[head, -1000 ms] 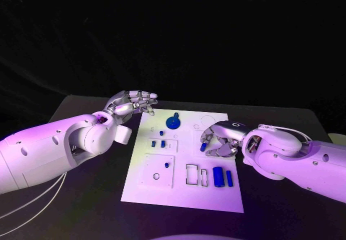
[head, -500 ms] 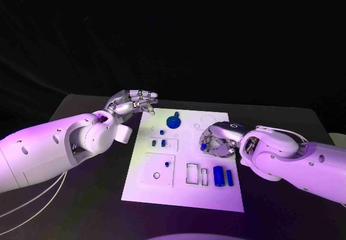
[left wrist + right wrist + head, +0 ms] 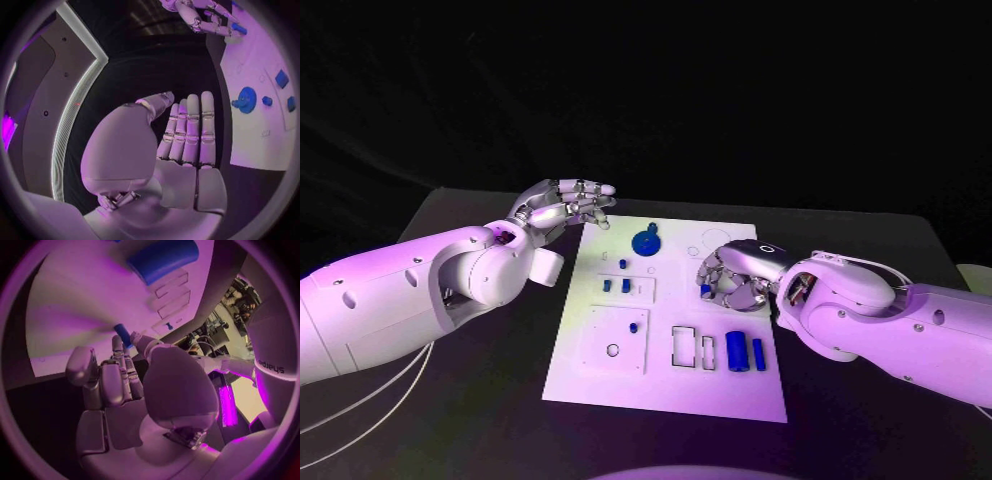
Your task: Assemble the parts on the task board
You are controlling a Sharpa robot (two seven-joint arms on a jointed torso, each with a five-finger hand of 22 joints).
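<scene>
The white task board (image 3: 668,375) lies in the middle of the black table. My right hand (image 3: 736,274) hovers over the board's right middle and pinches a small blue peg (image 3: 708,290) between thumb and fingertips. The right wrist view shows that peg (image 3: 123,335) at the fingertips, above the board (image 3: 75,305). My left hand (image 3: 568,208) floats past the board's far left corner, fingers straight and holding nothing (image 3: 187,130). A round blue knob (image 3: 646,242) stands at the far middle. Two blue cylinders (image 3: 736,353) lie near the right front.
Several small blue pieces (image 3: 627,287) sit in slots at the board's left middle, and one (image 3: 635,327) in the square plate. Empty rectangular slots (image 3: 685,348) lie beside the cylinders. Bare black table (image 3: 473,420) surrounds the board.
My right hand has turned and shifted slightly toward the board's far side, still holding the blue peg. The left hand has stayed put.
</scene>
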